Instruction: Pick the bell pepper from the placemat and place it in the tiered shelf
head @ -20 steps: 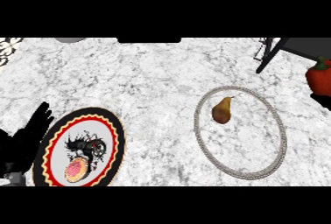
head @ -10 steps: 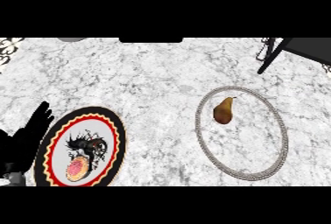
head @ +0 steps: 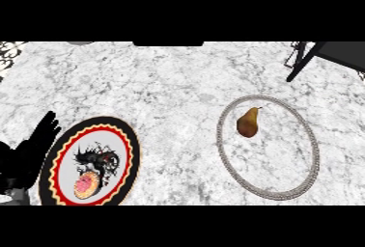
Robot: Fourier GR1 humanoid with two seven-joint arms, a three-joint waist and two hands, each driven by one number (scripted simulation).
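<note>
No bell pepper in view. Placemat [head: 278,157] holds only a brown pear [head: 247,123], stem pointing away from the robot. Left hand [head: 25,157] rests at the left edge beside the plate [head: 68,149], fingers straight, empty, well apart from the placemat. Right hand out of view. Tiered shelf [head: 339,50], as I read it, is top right.

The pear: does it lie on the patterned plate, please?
No, the pear lies inside the round mat, apart from the plate at the left.
</note>
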